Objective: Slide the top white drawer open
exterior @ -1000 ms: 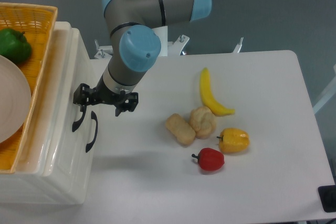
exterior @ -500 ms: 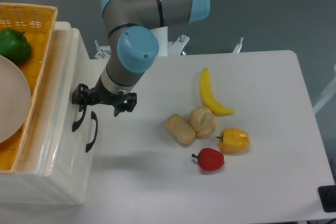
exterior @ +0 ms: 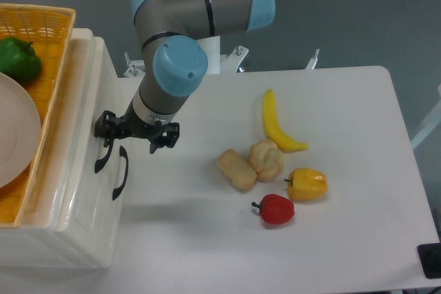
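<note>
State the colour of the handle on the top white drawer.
Black, a curved handle on the top white drawer, seen in the fixed camera view.

Pincer (exterior: 131, 133) tips indistinct against top white drawer's (exterior: 69, 170) handle.

Seen from above, the gripper (exterior: 107, 133) sits at the upper black handle (exterior: 102, 158) of the top white drawer (exterior: 81, 111), an orange basket (exterior: 49, 46) rests on the cabinet, and a banana (exterior: 277, 127), two peppers and bread lie on the table (exterior: 358, 142)
</note>
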Robot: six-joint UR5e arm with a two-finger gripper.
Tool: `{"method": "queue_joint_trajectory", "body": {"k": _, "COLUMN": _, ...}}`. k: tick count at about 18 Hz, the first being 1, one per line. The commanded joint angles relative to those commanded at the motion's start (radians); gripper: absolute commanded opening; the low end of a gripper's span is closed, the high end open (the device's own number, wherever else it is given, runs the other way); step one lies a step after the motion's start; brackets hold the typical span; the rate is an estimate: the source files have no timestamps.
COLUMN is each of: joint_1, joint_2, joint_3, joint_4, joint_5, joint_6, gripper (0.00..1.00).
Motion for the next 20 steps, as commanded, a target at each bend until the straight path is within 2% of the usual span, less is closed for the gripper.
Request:
{"method": "queue_joint_trajectory", "body": {"k": 13, "joint_1": -0.009, "joint_2": -0.003, "joint_3": -0.002, "joint_4": 0.0, "joint_5": 0.003, "joint_6": 0.002, "gripper": 1.0}}
{"method": "queue_joint_trajectory", "body": {"k": 20, "joint_1": -0.009, "joint_2": 0.003, "joint_3": 0.0, "joint_4": 0.0, "joint_5": 0.052, "joint_6": 0.003, "gripper": 1.0}}
